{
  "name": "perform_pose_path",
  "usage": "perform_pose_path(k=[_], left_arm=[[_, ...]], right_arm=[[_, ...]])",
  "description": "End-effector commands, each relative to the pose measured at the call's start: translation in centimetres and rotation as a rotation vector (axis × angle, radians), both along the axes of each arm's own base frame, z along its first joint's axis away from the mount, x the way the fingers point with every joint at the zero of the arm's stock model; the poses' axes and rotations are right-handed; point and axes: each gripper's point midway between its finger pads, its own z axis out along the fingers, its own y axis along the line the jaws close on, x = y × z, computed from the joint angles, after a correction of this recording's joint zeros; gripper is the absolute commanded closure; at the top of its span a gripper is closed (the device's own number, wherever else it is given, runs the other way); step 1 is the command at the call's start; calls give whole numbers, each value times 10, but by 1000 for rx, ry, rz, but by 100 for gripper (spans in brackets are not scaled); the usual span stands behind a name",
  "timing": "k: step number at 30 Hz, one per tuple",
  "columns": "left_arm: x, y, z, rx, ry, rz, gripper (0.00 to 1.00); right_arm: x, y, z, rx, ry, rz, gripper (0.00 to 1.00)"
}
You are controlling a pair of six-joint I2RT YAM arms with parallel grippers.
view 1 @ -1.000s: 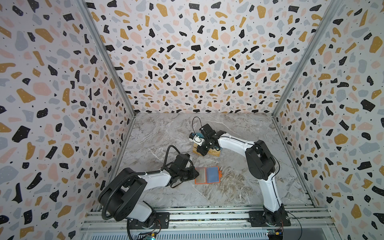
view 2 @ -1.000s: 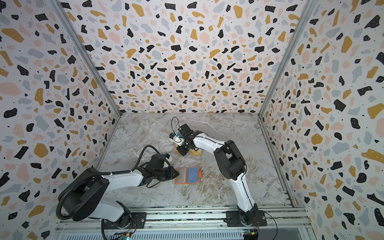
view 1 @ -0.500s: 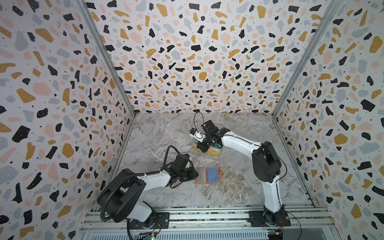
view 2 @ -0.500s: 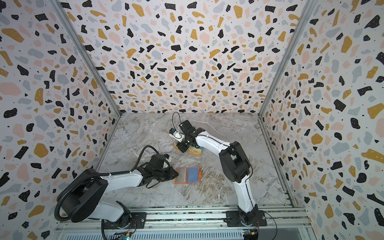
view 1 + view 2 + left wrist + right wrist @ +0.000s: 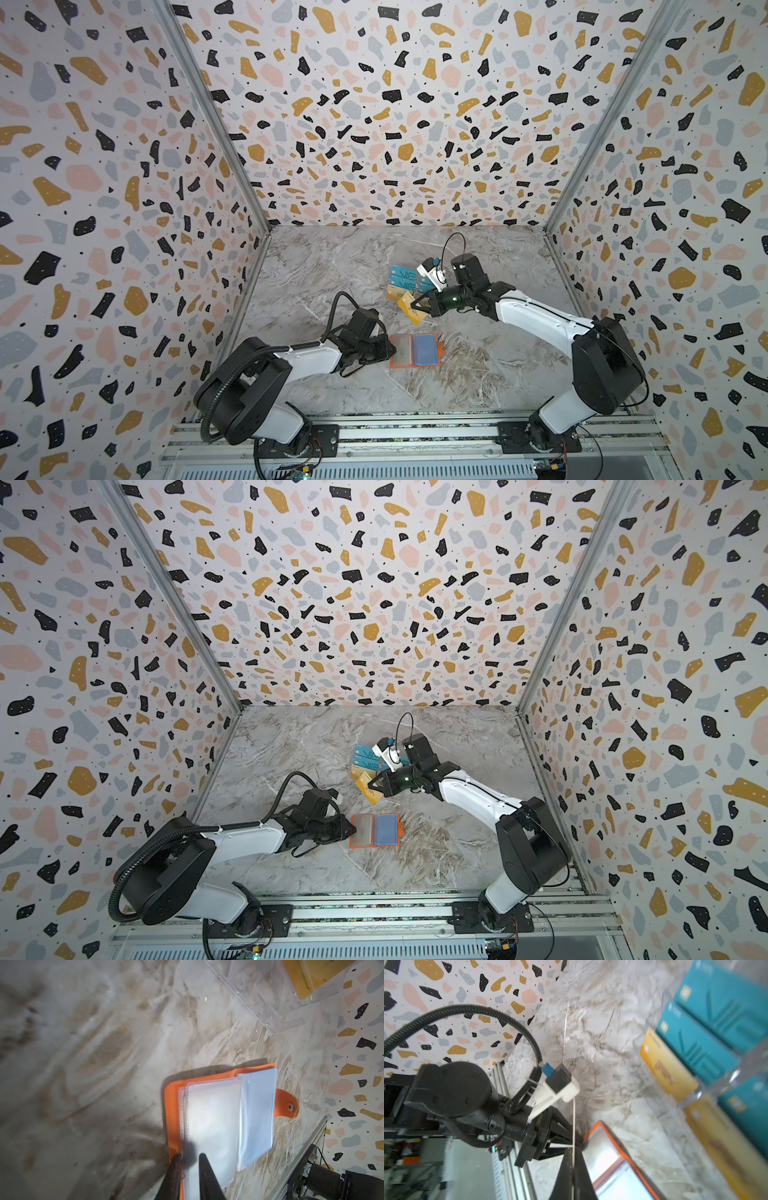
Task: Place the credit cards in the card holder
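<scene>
Right gripper (image 5: 415, 304) pinches a thin gold plastic card (image 5: 407, 313); left gripper (image 5: 190, 1160) sits part open over a sleeve of the orange leather-like card holder (image 5: 171, 1109). Skewed, the card could jam at the pocket.

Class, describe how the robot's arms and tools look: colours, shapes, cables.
The left arm and right arm have white covers between black joints. A ribbed black hose loops along the left arm; a thin black cable arcs above the right wrist. A white camera mount with a blue plug sits by each tool. The left tool and right tool are black, with tapering fingers.
</scene>
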Motion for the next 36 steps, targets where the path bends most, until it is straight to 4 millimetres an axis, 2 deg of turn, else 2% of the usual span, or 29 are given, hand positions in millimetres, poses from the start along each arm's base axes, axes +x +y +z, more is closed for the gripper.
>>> perform_pose_path(k=[1,7,14,18,24,36], left_arm=[[-10,6,-12,41,33,-19,81],[-12,8,-14,59,41,-33,81],[-10,7,-14,63,40,-35,81],[-10,6,-15,59,41,-33,81],[-9,6,-13,53,34,-29,81],[-9,5,-12,43,33,-25,82]], right_arm=[[-28,7,5,89,129,22,100],[-54,-10,-28,92,252,-32,100],[-69,-28,-55,35,304,-93,100],[-69,-32,-65,36,336,-115,100],[-60,-37,-75,23,336,-163,100],[-59,-34,-89,35,378,-173,100]])
